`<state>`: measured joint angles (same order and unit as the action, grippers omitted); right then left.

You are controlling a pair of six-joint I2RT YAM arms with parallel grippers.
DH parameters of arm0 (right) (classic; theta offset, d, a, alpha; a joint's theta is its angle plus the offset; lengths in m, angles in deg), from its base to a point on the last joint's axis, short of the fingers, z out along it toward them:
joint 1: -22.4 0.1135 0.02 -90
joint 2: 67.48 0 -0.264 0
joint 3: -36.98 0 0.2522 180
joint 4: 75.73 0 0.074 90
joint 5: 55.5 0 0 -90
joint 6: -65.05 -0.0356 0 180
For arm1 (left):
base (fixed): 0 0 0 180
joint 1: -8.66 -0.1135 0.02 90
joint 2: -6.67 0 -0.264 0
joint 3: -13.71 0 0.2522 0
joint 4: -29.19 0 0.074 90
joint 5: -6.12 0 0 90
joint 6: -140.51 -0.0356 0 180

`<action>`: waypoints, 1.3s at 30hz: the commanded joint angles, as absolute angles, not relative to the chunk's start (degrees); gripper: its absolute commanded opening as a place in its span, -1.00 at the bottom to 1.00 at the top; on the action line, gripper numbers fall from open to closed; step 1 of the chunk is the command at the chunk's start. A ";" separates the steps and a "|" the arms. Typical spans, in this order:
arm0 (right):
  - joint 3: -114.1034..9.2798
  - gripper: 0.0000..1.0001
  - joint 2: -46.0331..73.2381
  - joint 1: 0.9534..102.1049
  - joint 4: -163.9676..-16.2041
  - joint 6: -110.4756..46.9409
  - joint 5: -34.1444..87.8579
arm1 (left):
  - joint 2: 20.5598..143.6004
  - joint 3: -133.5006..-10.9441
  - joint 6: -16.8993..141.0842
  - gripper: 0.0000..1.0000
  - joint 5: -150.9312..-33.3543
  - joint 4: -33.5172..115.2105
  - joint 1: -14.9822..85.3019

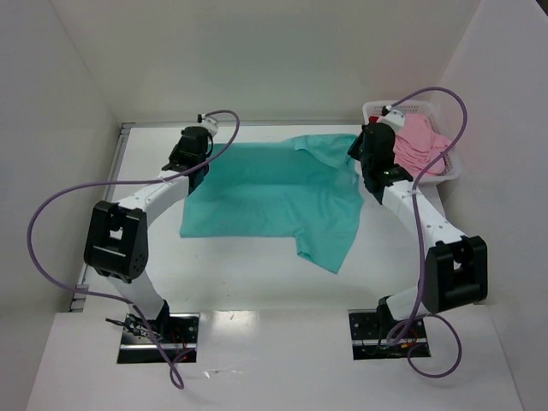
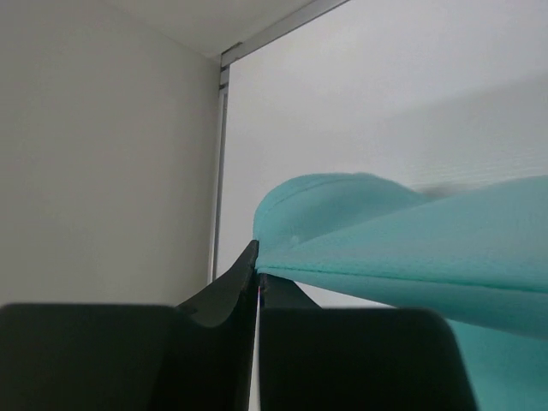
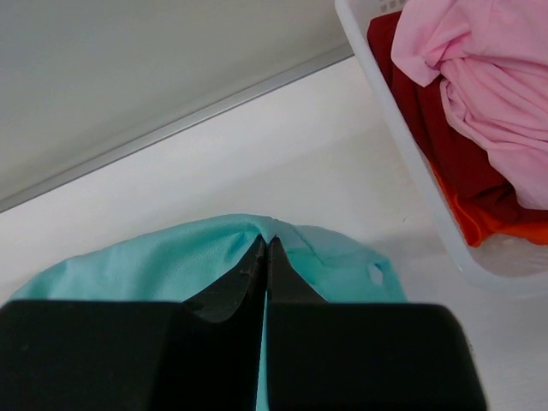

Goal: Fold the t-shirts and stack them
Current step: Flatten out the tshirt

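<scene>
Two claws clamp the teal soft-cloth t-shirt [image 1: 274, 193]: the right gripper [image 3: 266, 255] shut on its edge beside the white plastic basket [image 3: 479, 261], the left gripper [image 2: 257, 272] shut on the edge farthest from that basket.

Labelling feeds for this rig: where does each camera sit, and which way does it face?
Top external: above, behind the bases, looking down on both arms and the teal shirt.
Left wrist: on the left gripper, facing the far-left corner of the table; fingers pinching the shirt.
Right wrist: on the right gripper, facing the white basket; fingers pinching the shirt.
All three share the teal shirt.
</scene>
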<state>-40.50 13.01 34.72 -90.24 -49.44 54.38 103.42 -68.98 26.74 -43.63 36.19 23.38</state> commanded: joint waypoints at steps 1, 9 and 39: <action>-40.50 -1.00 15.57 33.65 -80.97 -50.79 55.86 | 104.66 -74.31 28.71 -1.00 -42.92 29.50 21.67; -45.94 -1.00 27.07 32.07 -78.15 -51.32 52.70 | 114.42 -81.78 28.10 -1.00 -42.92 27.66 21.15; -78.81 -1.00 54.59 28.38 -81.22 -47.72 44.34 | 132.71 -101.91 32.14 -1.00 -48.20 30.29 18.33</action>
<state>-73.96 53.62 29.04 -82.09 -49.66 44.26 131.62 -98.62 29.74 -47.92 31.75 18.81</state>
